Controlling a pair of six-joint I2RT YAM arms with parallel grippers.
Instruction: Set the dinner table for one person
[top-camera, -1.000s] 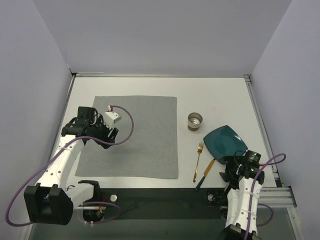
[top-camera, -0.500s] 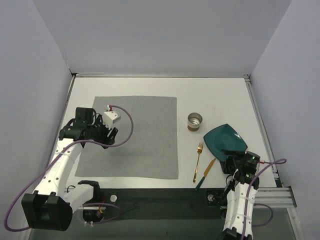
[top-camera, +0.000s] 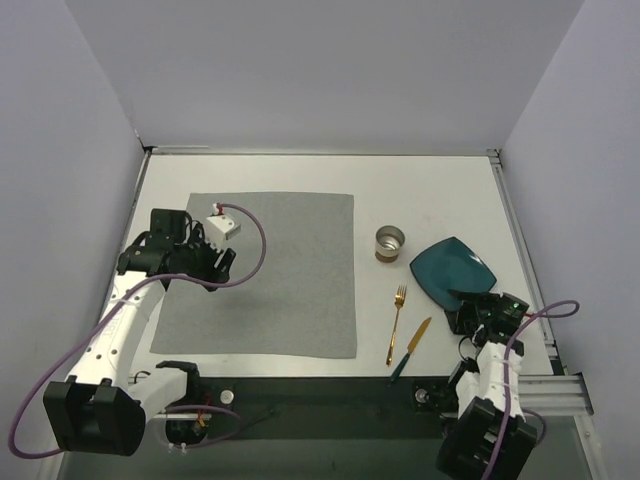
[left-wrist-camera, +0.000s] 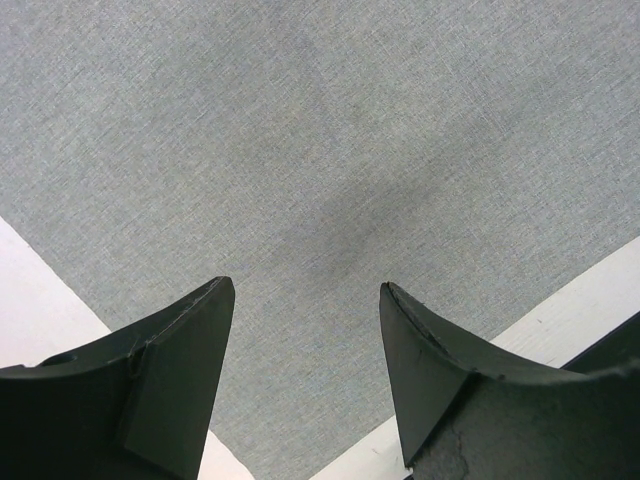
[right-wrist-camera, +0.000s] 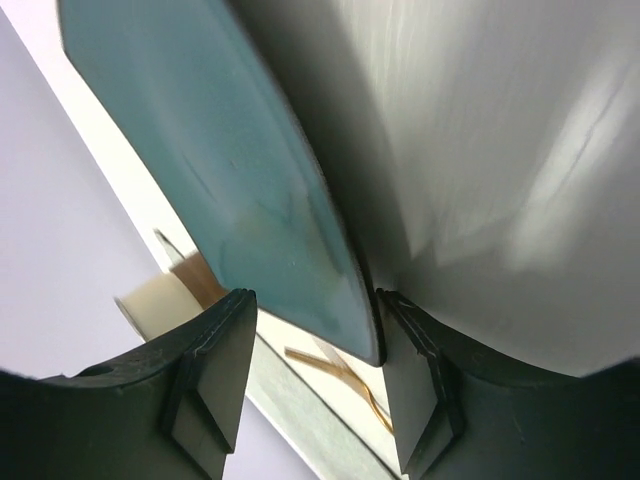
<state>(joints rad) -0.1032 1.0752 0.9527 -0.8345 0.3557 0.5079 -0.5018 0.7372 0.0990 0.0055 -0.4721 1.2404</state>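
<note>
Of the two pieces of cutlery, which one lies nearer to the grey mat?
The fork, all gold, lies nearer the mat. The knife, with its dark handle, lies beyond it, toward the plate.

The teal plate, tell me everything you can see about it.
The teal plate is a rounded-square dish with a smooth, glossy, ceramic-looking surface and nothing on it. It sits on the right side of the dinner table, off the grey mat, just right of the metal cup and beyond the gold fork. The right gripper straddles its near rim with fingers open on either side. Whether they touch it is unclear.
</note>
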